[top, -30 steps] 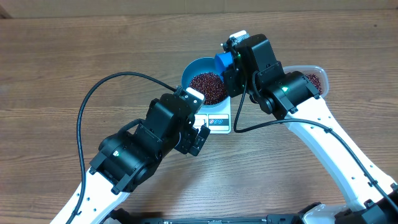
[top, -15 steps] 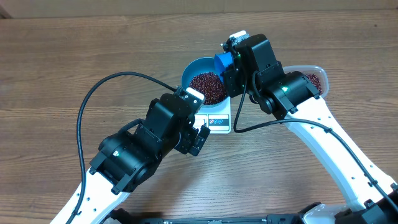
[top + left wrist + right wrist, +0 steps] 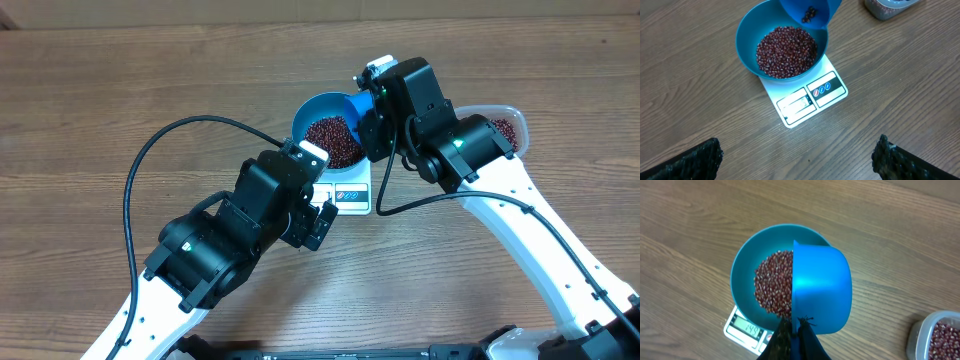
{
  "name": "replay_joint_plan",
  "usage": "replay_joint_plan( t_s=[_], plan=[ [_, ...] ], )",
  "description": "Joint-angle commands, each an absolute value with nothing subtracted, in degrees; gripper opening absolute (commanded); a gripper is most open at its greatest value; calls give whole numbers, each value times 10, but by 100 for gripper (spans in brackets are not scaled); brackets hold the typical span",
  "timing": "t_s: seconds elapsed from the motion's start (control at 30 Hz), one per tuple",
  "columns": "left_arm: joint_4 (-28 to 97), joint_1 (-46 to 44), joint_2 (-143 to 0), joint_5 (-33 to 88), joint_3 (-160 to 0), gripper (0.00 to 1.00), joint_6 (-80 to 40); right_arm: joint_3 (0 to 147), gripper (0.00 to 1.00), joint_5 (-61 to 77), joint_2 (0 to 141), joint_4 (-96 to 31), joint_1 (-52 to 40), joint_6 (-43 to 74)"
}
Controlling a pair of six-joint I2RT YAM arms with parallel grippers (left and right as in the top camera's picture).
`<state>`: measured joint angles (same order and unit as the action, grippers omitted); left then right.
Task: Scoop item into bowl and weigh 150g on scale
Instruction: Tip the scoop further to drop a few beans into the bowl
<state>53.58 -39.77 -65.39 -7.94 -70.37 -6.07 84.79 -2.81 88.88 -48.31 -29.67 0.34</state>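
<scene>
Scale (image 3: pixel 736 325) display reads ~149; R hand (image 3: pixel 796 337) clamps scoop (image 3: pixel 820 290) over bowl (image 3: pixel 742 265); L hand (image 3: pixel 800 162) wide open.

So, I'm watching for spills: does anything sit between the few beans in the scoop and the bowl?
Nothing visible. The scoop, held by the right pincer, tips over the bowl rim, and its few beans have only open bowl below them.
</scene>
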Motion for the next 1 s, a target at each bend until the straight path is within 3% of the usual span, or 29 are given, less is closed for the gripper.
replay_joint_plan(
  t_s=[0.0, 0.97],
  plan=[
    [536, -397, -656, -72, -697, 100, -69, 858, 4, -33, 889, -477, -295, -14],
    [536, -397, -656, -72, -697, 100, -69, 858, 4, -8, 889, -476, -295, -20]
  ],
)
